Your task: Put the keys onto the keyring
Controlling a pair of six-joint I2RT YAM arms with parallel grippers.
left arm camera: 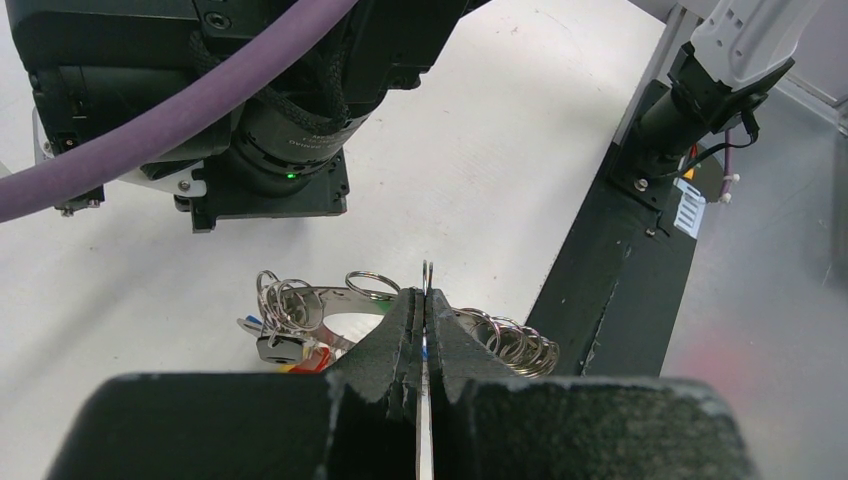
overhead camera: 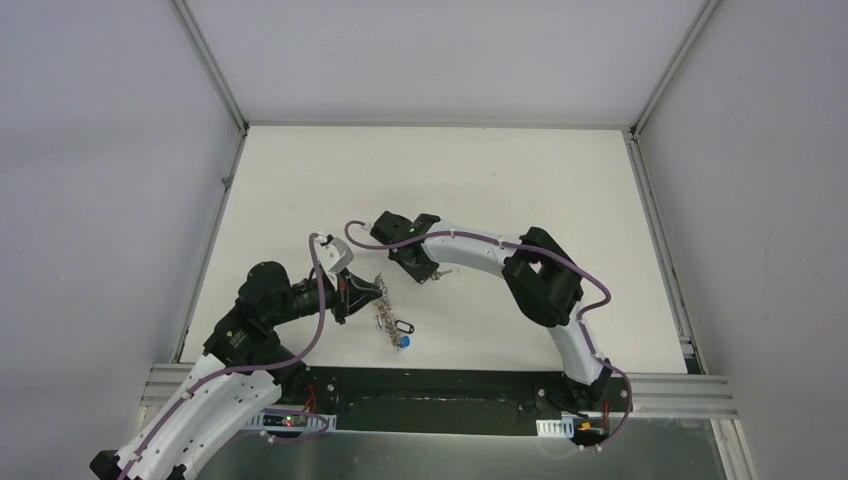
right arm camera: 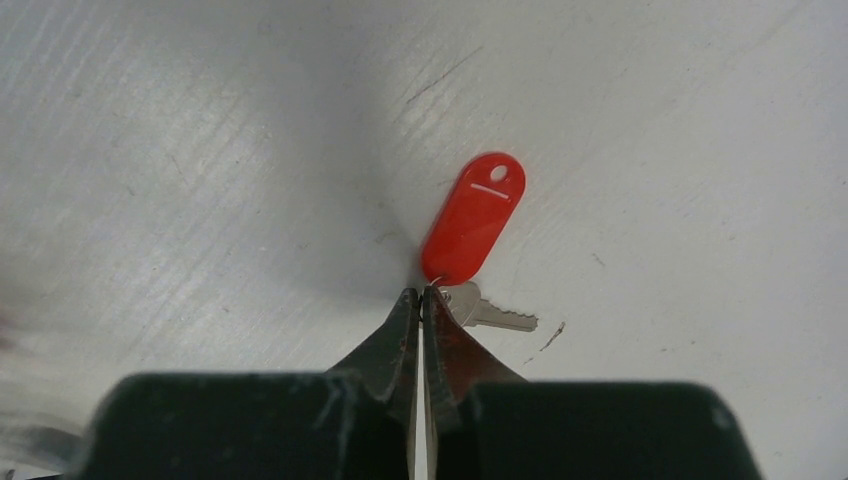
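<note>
A: Room to move?
B: The bench [overhead camera: 430, 170] runs wide toward the far wall, and the red tag and key sit near the middle.
A: Left jaws?
B: Clenched on the keyring [left arm camera: 345, 297], with wire loops fanned out on either side.
A: Right jaws?
B: Pressed together at the join of the red tag [right arm camera: 473, 218] and its key [right arm camera: 490, 316], both flat on the bench. Can't tell if they've caught it. The blue tag [overhead camera: 404, 342] hangs on the keyring.

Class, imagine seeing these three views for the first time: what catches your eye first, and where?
The bright red tag on the white table, its silver key beside it, right at the tips of the shut right gripper. Next, the keyring, bristling with wire loops, clamped in the left gripper toward the table's near edge.
</note>
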